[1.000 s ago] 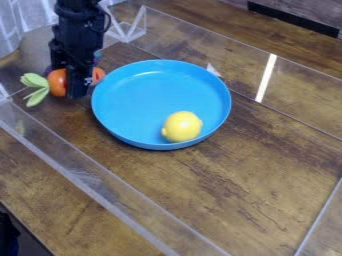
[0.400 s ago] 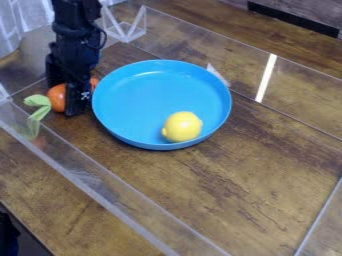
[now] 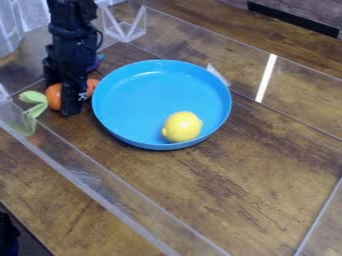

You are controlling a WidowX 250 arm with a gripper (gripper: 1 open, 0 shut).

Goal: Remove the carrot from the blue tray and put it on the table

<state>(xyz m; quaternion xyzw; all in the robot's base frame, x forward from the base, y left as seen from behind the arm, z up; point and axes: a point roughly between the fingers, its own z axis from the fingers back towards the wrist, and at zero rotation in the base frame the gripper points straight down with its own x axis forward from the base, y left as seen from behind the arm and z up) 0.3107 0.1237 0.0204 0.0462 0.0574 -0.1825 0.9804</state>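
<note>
The carrot [image 3: 56, 96], orange with a green leafy top pointing left, is low over the table [image 3: 201, 195] just left of the blue tray [image 3: 140, 95] and outside its rim. My black gripper [image 3: 70, 97] comes down from above and straddles the carrot, its fingers closed against the orange body. I cannot tell whether the carrot rests on the wood or hangs just above it. The arm hides part of the carrot.
A yellow lemon [image 3: 183, 126] lies inside the tray near its front right. Clear glossy sheets stand around the wood planks, with a raised clear edge [image 3: 67, 160] running along the front left. White wire-like objects [image 3: 127, 22] stand behind the arm.
The gripper and the carrot have shifted together a little to the left and toward the front, away from the tray's rim. The lemon and tray have not moved.
</note>
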